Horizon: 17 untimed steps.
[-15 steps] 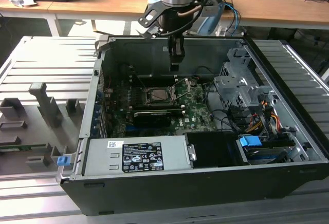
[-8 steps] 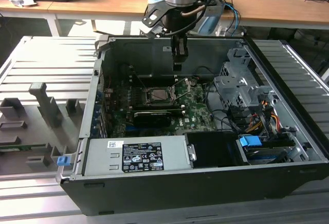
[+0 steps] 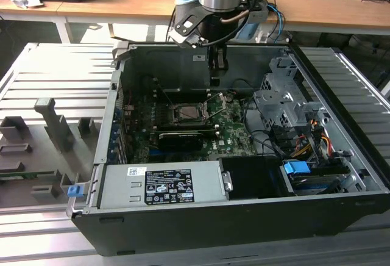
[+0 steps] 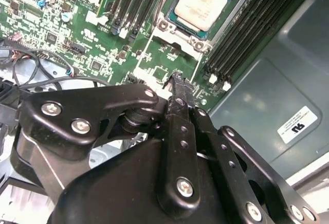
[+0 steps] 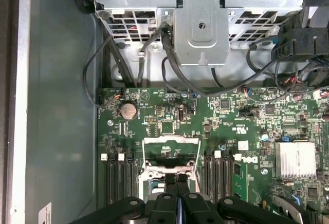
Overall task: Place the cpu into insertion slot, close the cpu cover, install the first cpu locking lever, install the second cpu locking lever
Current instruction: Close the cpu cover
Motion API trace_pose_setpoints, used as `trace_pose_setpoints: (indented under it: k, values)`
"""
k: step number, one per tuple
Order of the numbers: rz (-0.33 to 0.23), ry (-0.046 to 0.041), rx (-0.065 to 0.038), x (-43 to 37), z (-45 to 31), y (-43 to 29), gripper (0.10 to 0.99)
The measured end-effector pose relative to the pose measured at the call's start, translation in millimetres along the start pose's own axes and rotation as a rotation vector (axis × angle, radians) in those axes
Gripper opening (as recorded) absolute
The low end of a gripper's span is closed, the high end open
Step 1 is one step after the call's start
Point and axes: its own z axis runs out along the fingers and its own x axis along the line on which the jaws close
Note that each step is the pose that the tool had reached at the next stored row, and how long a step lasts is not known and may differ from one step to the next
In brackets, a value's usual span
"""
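Fingers (image 5: 169,185) of the gripper (image 4: 177,77) are pressed together, tip to tip, with nothing between them. The gripper points down into the open computer case (image 3: 341,95) above the green motherboard (image 5: 169,116). Just past the fingertips in the second wrist view, the cpu (image 4: 203,0) lies flat in the insertion slot (image 4: 177,23) with its silvery face up and the dark frame of the slot around its edges. Between the fingertips and the chip is the cpu cover (image 5: 171,140), a thin metal frame. The board shows through its window and it looks lifted off the slot. Whether the fingertips touch its edge cannot be told. Long black memory slots (image 5: 117,175) run on either side of the fingers. A round coin battery (image 5: 128,112) sits on the board further out from the tips, and a metal drive cage (image 5: 200,18) lies beyond that. A finned silver heatsink (image 5: 295,160) sits off to one side. In the exterior view the grey power supply (image 3: 161,185) lies well apart from the gripper, at the case's near edge.
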Motion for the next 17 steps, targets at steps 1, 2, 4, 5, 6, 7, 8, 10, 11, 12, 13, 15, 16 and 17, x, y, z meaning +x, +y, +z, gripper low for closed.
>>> trace_pose_setpoints:
  k: [1,2,4,5,6,7,8,10,11,12,13,15,16,17]
  values:
    - [0.0,-0.0002,0.0,0.0,0.4,0.3,0.106]
    - [0.0,0.0,0.0,0.0,1.1,0.5,0.106]
    - [0.0,-0.0001,0.0,0.0,1.7,1.0,0.106]
    - [0.0,-0.0001,0.0,0.0,2.3,1.8,0.106]
    - [0.0,-0.0001,0.0,0.1,2.9,3.6,0.106]
    - [0.0,0.0,0.0,0.1,3.5,4.9,0.106]
    - [0.0,-0.0002,0.0,0.1,3.8,6.1,0.106]
    - [0.0,0.0002,0.0,0.2,5.1,9.8,0.106]
    - [0.0,-0.0001,0.0,0.2,6.3,12.0,0.106]
    - [0.0,0.0,0.0,0.3,8.2,13.2,0.106]
    - [0.0,-0.0006,0.0,0.3,13.4,14.4,0.106]
    - [0.0,-0.0006,0.005,0.6,24.0,24.9,0.106]
    - [0.0,-0.0009,0.022,0.8,29.0,38.3,0.106]
    - [0.0,-0.001,0.023,0.8,32.4,40.9,0.106]
